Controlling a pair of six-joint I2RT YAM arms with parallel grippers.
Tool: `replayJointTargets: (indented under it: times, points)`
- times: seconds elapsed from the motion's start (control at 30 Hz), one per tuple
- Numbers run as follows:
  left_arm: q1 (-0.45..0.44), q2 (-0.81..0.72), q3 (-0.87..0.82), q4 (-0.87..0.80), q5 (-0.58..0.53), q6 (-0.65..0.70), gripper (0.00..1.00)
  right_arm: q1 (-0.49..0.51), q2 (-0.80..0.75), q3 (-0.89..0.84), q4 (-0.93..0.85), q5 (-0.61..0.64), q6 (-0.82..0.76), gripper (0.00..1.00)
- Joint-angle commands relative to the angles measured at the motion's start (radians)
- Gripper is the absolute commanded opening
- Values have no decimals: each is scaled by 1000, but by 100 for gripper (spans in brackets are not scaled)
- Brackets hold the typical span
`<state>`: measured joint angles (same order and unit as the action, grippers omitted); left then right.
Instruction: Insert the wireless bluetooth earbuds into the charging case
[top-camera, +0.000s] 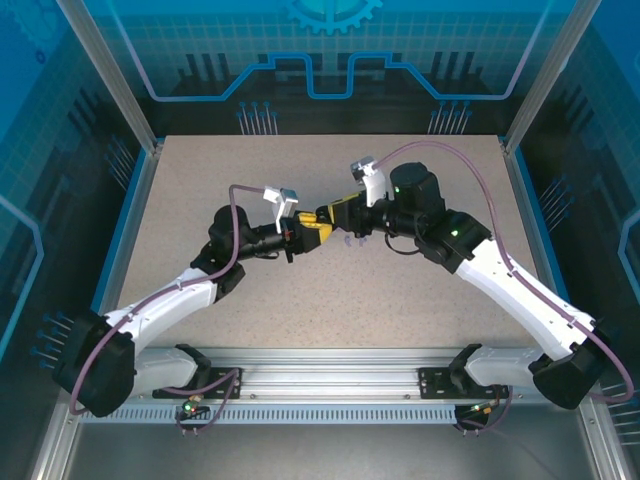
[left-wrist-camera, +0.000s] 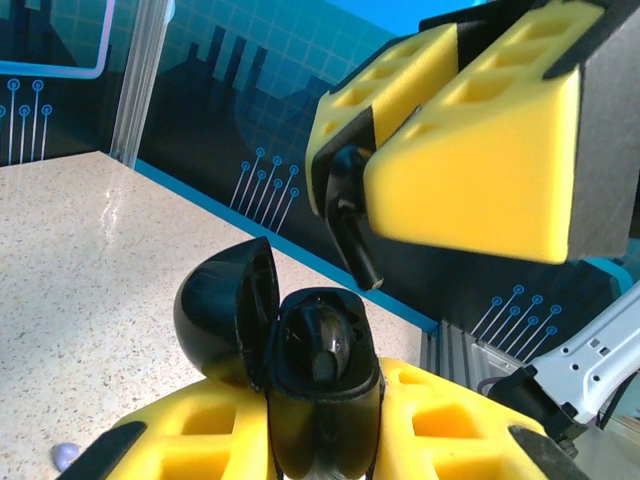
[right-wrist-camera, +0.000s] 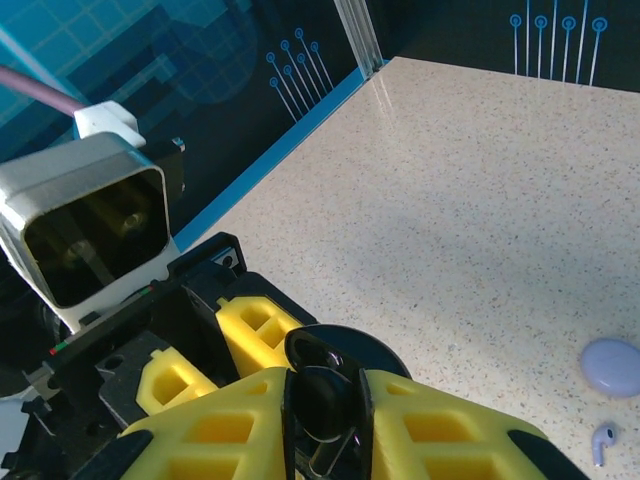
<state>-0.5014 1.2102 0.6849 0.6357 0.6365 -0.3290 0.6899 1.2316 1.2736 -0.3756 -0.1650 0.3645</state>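
The task is partway through, with one earbud about to go in. The left jaws are clamped around the black case (left-wrist-camera: 322, 395), holding it above the table (top-camera: 420, 300) near its middle with the lid (left-wrist-camera: 232, 312) swung open to the left. The right jaws, facing them from the right, pinch a black earbud (left-wrist-camera: 349, 218) between their yellow pads, its stem pointing down towards the open case. The earbud hangs just above the case's mouth and is not yet in it. Something dark and glossy sits inside the case, but the left wrist view does not show whether that is a second black earbud already seated or only an empty well.

A lilac case (right-wrist-camera: 612, 365) lies on the table to the right. A lilac earbud (right-wrist-camera: 600, 443) lies loose just beside it, so the lilac set has yet to be dealt with. The other lilac earbud cannot be made out with any certainty.
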Motion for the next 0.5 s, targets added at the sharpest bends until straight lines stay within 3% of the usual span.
replayJointTargets:
  times: [0.0, 0.47]
  points:
    - [-9, -6, 36, 41, 32, -9, 11, 23, -3, 29, 18, 27, -31, 23]
    - [-15, -18, 44, 25, 35, -5, 11, 32, 4, 32, 18, 44, -35, 23]
